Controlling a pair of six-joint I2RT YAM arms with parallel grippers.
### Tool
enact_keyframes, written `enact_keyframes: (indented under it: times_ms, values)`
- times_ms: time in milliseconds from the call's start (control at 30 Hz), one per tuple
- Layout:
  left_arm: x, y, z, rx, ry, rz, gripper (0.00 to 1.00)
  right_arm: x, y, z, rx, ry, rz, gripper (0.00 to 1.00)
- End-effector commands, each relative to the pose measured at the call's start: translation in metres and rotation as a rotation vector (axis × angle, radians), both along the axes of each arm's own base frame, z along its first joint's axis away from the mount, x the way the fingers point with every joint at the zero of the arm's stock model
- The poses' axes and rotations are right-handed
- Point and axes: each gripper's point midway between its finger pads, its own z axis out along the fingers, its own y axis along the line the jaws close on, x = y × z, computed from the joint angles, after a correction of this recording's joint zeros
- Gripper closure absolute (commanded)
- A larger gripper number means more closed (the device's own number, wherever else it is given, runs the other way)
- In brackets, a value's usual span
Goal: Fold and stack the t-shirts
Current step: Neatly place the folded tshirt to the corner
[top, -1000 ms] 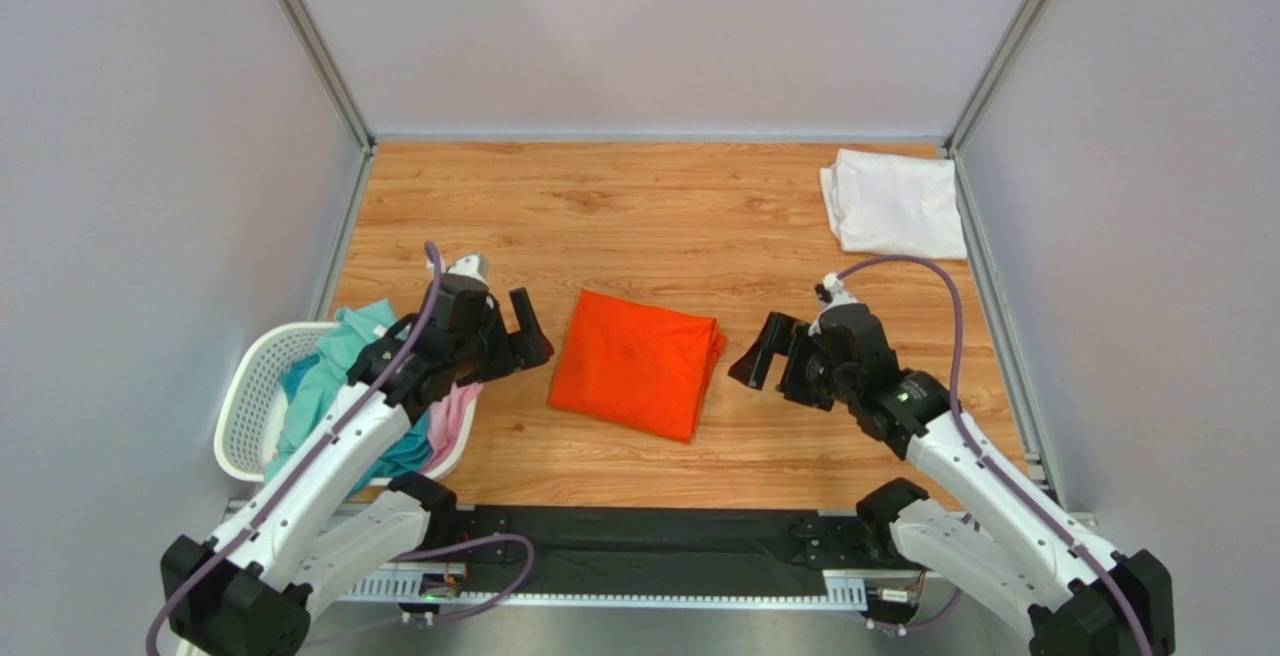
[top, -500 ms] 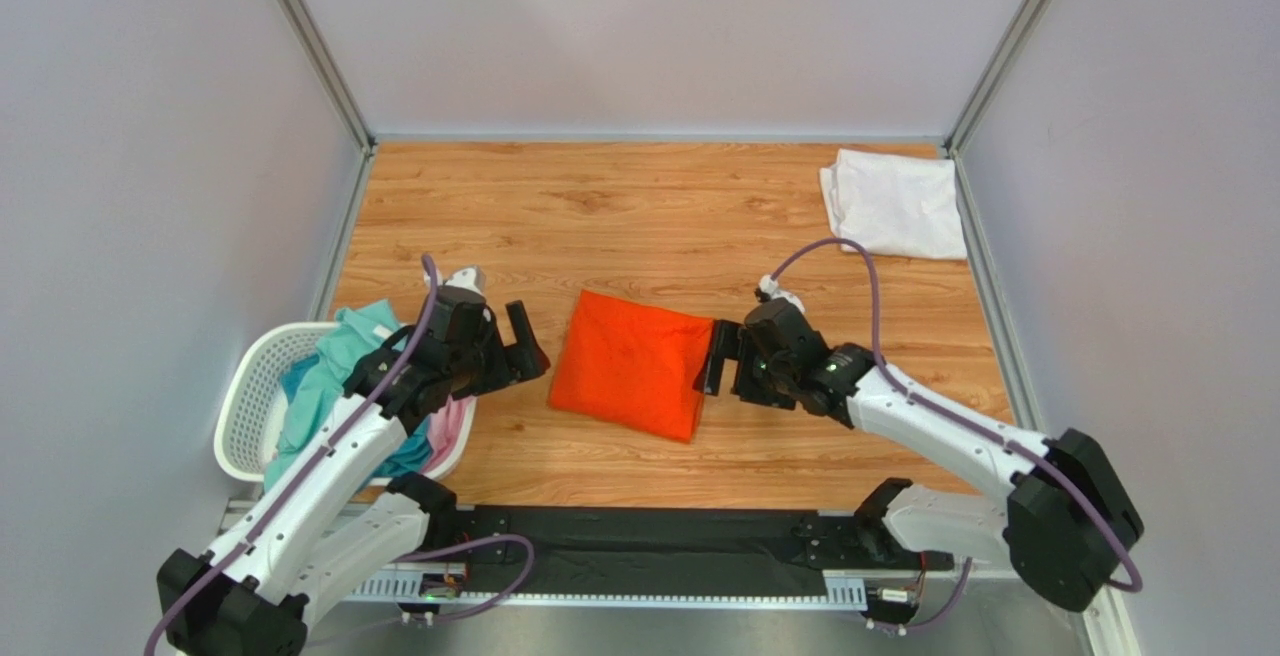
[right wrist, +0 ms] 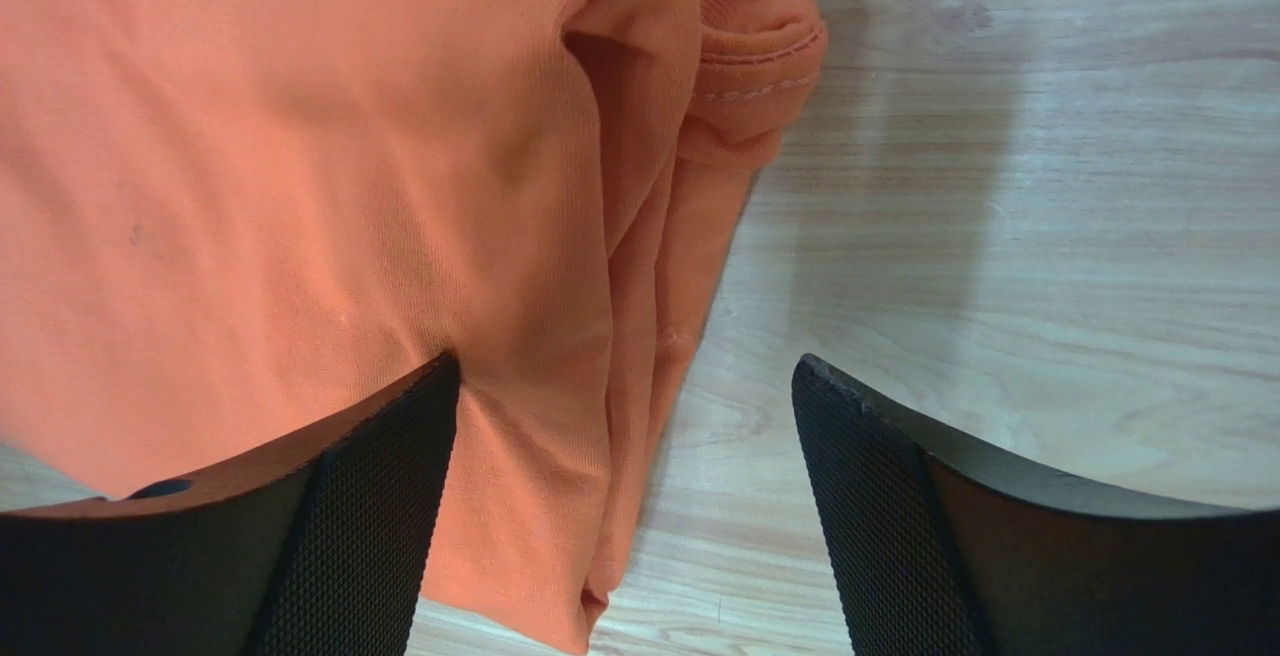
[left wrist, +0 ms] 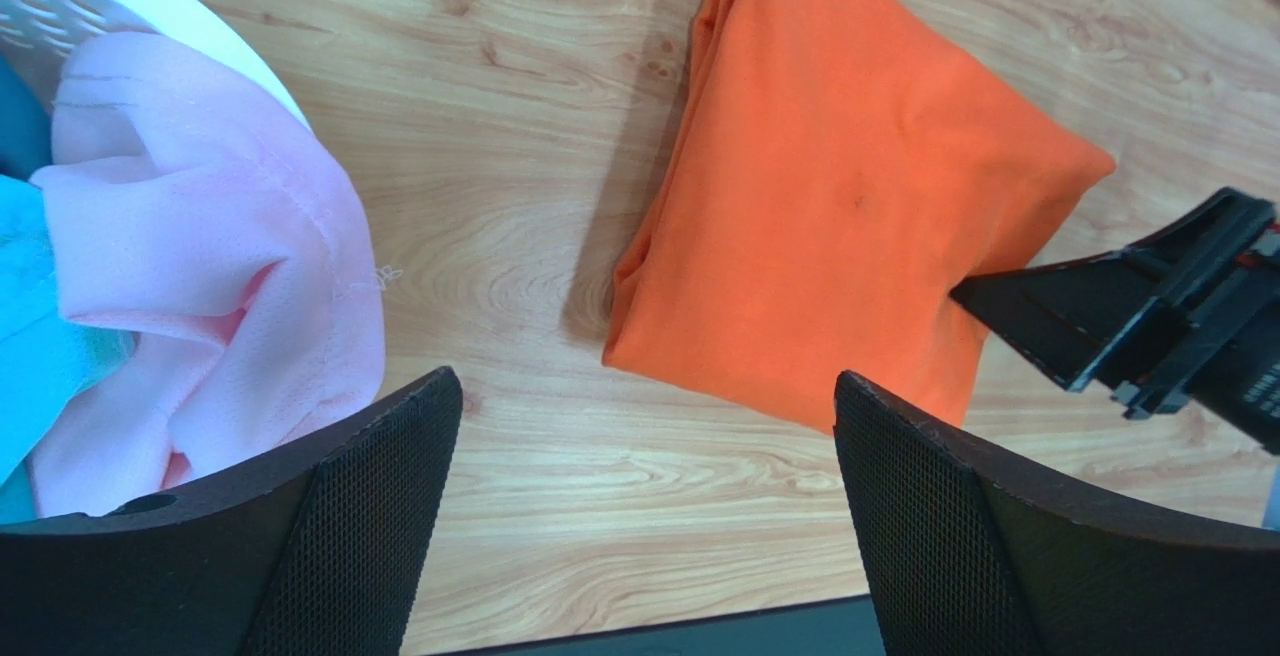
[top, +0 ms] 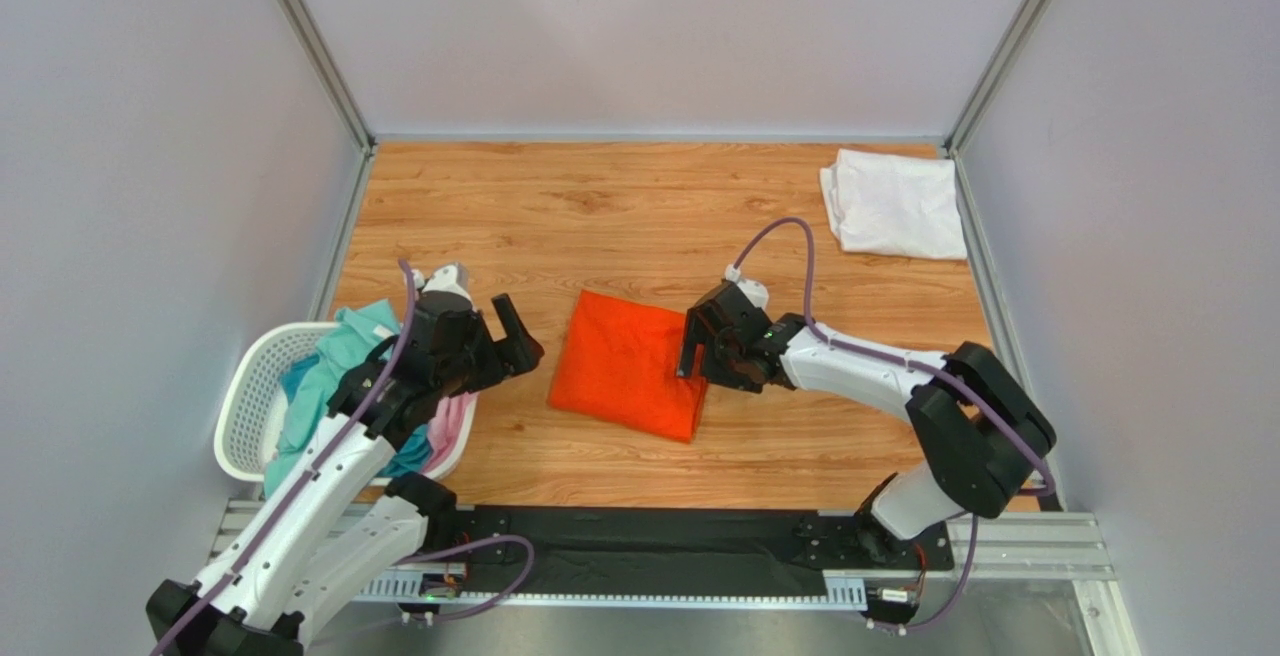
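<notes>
Firstly, the wooden table (top: 631,206) fills the view from above, with grey walls on 3 sides. At about 8 o'clock, on its near left edge, stands a white mesh basket (top: 238,424). A teal t-shirt (top: 323,371) lies heaped in it, and a pink t-shirt (left wrist: 196,251) hangs over its rim on the side toward the table's middle.

The orange t-shirt (top: 631,364) lies folded into a rough square, flat on the wood just toward 6 o'clock from the centre. Its thick folded edge with the hem faces 3 o'clock. The white t-shirt (top: 894,203) lies folded in the far corner at about 1 o'clock, well apart from the orange one.

The right gripper (right wrist: 624,374) is at the 3 o'clock edge of the orange t-shirt with its jaws spread. One finger is over the cloth, the other is over bare wood, and the folded edge lies between them. Whether the fingers touch the cloth I cannot tell.

The left gripper (top: 511,338) is between the basket and the orange t-shirt. Its jaws are spread wide and it holds nothing.
</notes>
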Motion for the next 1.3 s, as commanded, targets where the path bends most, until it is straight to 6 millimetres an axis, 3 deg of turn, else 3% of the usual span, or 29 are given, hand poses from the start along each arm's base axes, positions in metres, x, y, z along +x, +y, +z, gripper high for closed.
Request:
enact_keyframes:
  times_ms: [0,133,267,433,467,567,633,800,900,1067,1267]
  values:
    - [0.004,0.003,0.020,-0.026,-0.063,0.040,0.00,0.015,0.013,0.004,0.026,-0.039,-0.023,0.20]
    - [0.000,0.002,0.026,-0.055,-0.079,0.042,0.00,0.013,0.015,-0.008,0.013,-0.015,-0.015,0.25]
    - [-0.006,0.003,0.025,-0.081,-0.084,0.047,0.00,0.013,0.016,-0.020,-0.009,0.009,-0.013,0.54]
    - [-0.016,0.012,0.016,-0.069,-0.081,0.072,0.00,0.017,0.017,-0.029,-0.043,0.014,0.022,0.67]
    - [-0.017,0.015,0.017,-0.070,-0.095,0.083,0.00,0.022,0.018,-0.029,-0.063,-0.002,0.046,0.78]
    - [-0.022,0.019,0.018,-0.072,-0.106,0.092,0.00,0.039,0.018,-0.023,-0.121,-0.053,0.093,1.00]
    - [-0.025,0.023,0.016,-0.070,-0.108,0.110,0.00,0.051,0.007,-0.018,-0.200,-0.087,0.128,1.00]
    - [-0.027,0.033,0.015,-0.066,-0.126,0.164,0.00,0.092,-0.008,0.027,-0.319,-0.225,0.225,1.00]
    - [-0.029,0.036,0.016,-0.070,-0.132,0.178,0.00,0.124,-0.033,0.057,-0.468,-0.320,0.279,1.00]
    - [-0.028,0.038,0.016,-0.065,-0.133,0.196,0.00,0.165,-0.064,0.085,-0.603,-0.362,0.399,1.00]
    - [-0.029,0.041,0.014,-0.048,-0.121,0.205,0.00,0.219,-0.117,0.118,-0.742,-0.388,0.363,1.00]
